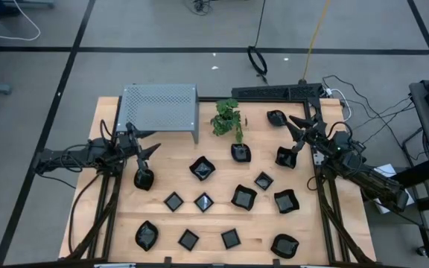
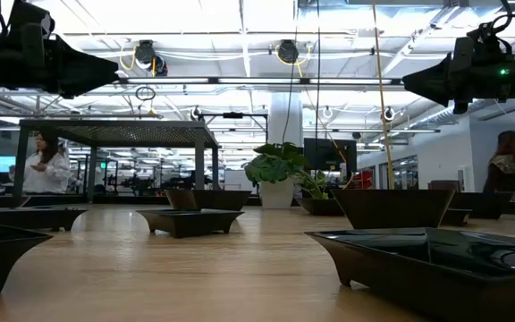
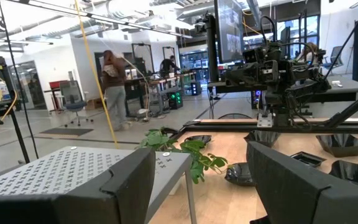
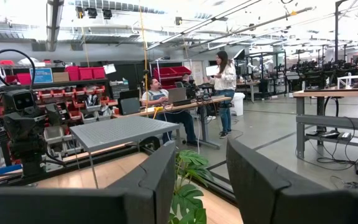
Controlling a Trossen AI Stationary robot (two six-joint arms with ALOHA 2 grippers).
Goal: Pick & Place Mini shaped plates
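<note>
Seeing black plates scattered from nine to three o'clock, none shelved, I hold left gripper and right gripper unclenched, empty.

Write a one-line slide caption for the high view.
Both arms wait with open, empty hands, left hand and right hand, above black mini plates scattered across the wooden table.

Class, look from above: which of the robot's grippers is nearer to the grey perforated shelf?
Left. The left gripper hovers just beside the grey perforated shelf, near its front edge; the right gripper is across the table, beyond the potted plant.
</note>
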